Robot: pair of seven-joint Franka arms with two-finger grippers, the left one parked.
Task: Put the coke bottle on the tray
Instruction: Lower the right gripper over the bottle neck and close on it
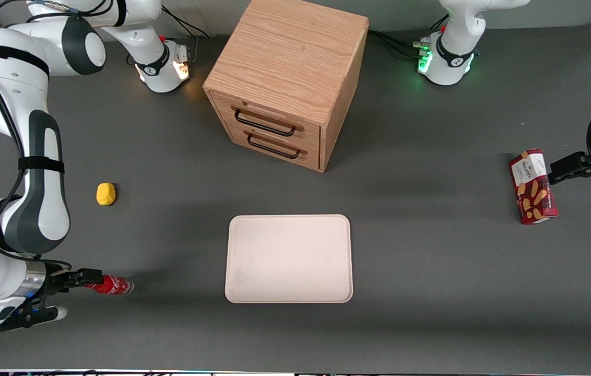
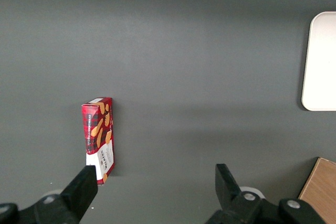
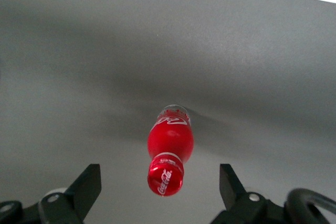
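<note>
The coke bottle (image 1: 113, 285) is small and slim, with a red cap, a red label and a clear base. It is on the grey table near the front edge, toward the working arm's end. In the right wrist view the bottle (image 3: 170, 145) shows cap-first, its cap pointing at the camera. My right gripper (image 1: 86, 279) is open at the cap end. Its fingers (image 3: 89, 182) stand wide on either side of the cap without touching it. The cream-white tray (image 1: 288, 258) lies flat at mid-table, well apart from the bottle, with nothing on it. A corner of the tray (image 2: 320, 61) also shows in the left wrist view.
A wooden two-drawer cabinet (image 1: 287, 78) stands farther from the front camera than the tray. A small yellow object (image 1: 105, 194) lies farther from the front camera than the bottle. A red biscuit box (image 1: 533, 187) sits toward the parked arm's end.
</note>
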